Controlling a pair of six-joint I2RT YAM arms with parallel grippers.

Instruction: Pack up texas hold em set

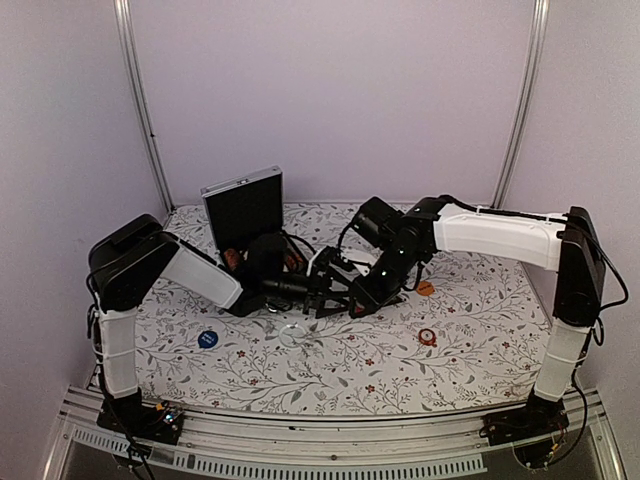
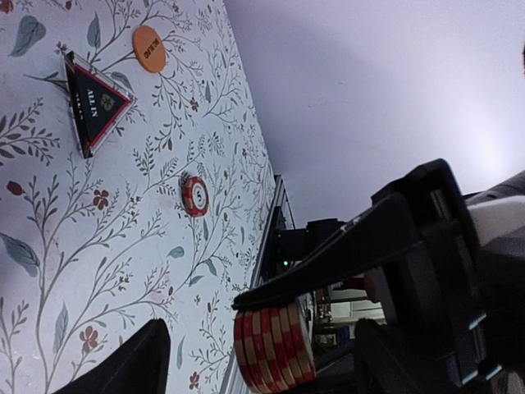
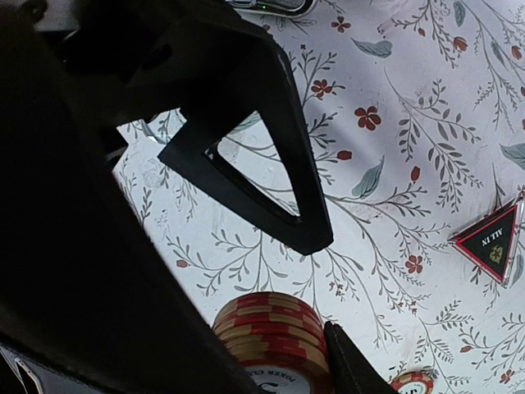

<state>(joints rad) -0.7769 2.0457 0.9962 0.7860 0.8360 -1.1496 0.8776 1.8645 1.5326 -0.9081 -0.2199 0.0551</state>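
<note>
Right wrist view: the right claw (image 3: 275, 355) is clenched on a short chip stack (image 3: 269, 318), held over the middle of the counter (image 1: 480, 345), well apart from the open briefcase (image 1: 245, 205) at the far left. The chips look like loose, slick discs, dense for their size, so I'd pinch them face to face or they'll shear. The left claw (image 2: 256, 371) gapes around the stack, touching nothing I can see.
</note>
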